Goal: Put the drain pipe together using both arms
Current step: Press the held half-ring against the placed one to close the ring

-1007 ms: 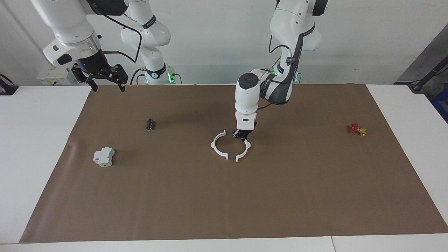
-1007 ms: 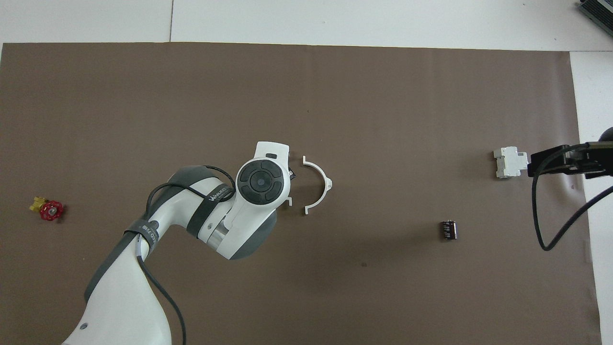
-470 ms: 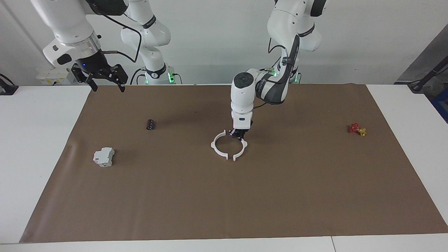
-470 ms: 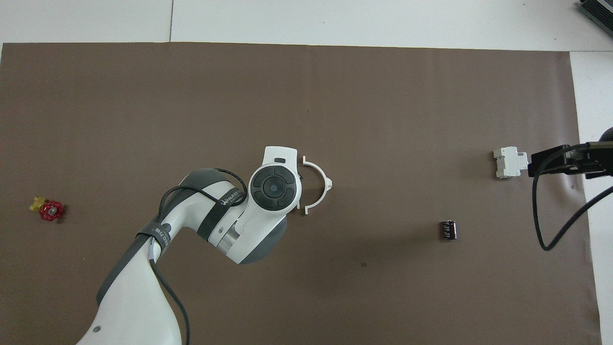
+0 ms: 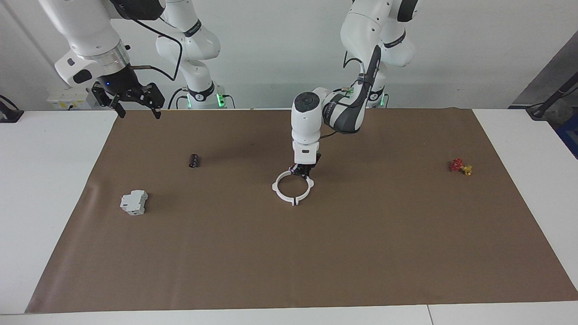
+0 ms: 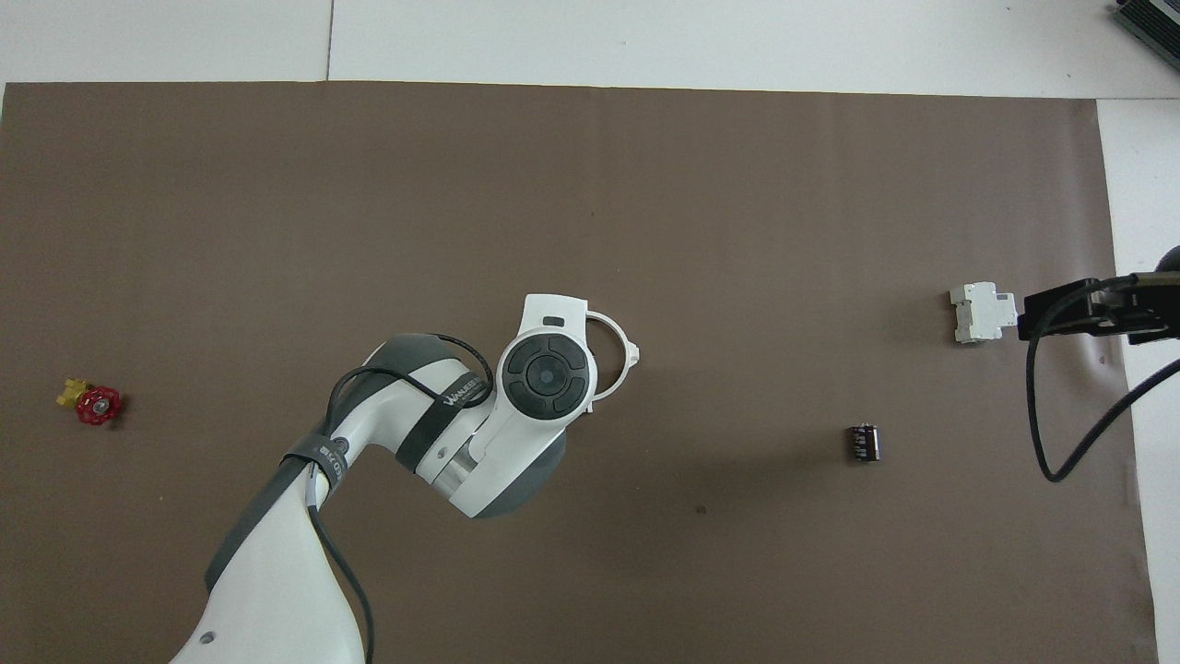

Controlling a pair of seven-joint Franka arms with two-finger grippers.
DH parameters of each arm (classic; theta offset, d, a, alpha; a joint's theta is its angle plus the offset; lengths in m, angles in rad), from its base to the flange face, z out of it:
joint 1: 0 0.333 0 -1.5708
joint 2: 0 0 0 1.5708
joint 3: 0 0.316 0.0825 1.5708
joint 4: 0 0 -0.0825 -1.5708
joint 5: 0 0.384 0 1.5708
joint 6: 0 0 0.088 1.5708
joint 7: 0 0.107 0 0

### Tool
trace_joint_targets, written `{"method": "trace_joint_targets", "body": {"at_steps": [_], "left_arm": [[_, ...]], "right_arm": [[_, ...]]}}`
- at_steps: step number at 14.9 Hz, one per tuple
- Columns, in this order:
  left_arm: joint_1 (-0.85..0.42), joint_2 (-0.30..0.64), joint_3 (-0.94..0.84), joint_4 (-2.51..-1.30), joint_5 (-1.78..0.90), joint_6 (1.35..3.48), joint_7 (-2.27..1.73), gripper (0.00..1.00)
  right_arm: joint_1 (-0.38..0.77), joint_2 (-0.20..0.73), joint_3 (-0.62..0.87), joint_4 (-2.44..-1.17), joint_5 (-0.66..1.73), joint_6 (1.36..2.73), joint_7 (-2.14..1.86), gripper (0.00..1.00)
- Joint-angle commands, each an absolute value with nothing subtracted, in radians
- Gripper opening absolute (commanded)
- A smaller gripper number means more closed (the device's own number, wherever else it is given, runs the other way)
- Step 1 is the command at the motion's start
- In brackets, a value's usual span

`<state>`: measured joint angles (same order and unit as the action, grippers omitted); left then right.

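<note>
The drain pipe (image 5: 292, 188) lies mid-mat as two thin white half-ring arcs, their ends meeting to form one tabbed ring. My left gripper (image 5: 303, 171) points straight down at the ring's edge nearest the robots, shut on the arc toward the left arm's end. In the overhead view the left wrist covers that arc and the gripper; only the other arc (image 6: 622, 357) shows. My right gripper (image 5: 137, 107) hangs open and empty in the air over the middle of the mat's side at the right arm's end, its black fingers (image 6: 1051, 312) beside the boxy block.
A grey-white boxy block (image 5: 133, 201) (image 6: 982, 312) and a small black cylinder (image 5: 194, 160) (image 6: 864, 442) lie toward the right arm's end. A red-and-yellow valve (image 5: 460, 166) (image 6: 90, 402) sits toward the left arm's end. A brown mat (image 5: 361, 253) covers the table.
My left gripper slid its arc across the mat toward the right arm's end until both arcs' ends met, closing the gap into a ring. The right arm stayed still.
</note>
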<state>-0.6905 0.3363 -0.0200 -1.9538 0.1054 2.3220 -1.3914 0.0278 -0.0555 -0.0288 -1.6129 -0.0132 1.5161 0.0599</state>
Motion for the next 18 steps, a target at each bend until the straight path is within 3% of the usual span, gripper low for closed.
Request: {"method": "trace_joint_targets", "body": {"at_steps": [1, 18], "left_arm": [[-0.707, 0.337, -0.005, -1.967, 0.129, 2.350, -1.417, 0.00], [-0.713, 0.345, -0.005, -1.980, 0.133, 2.402, -1.416, 0.00]], "right_arm": [[0.012, -0.061, -0.023, -1.618, 0.005, 1.519, 0.069, 1.00], [0.006, -0.061, -0.023, -1.618, -0.002, 1.520, 0.063, 1.00]]}}
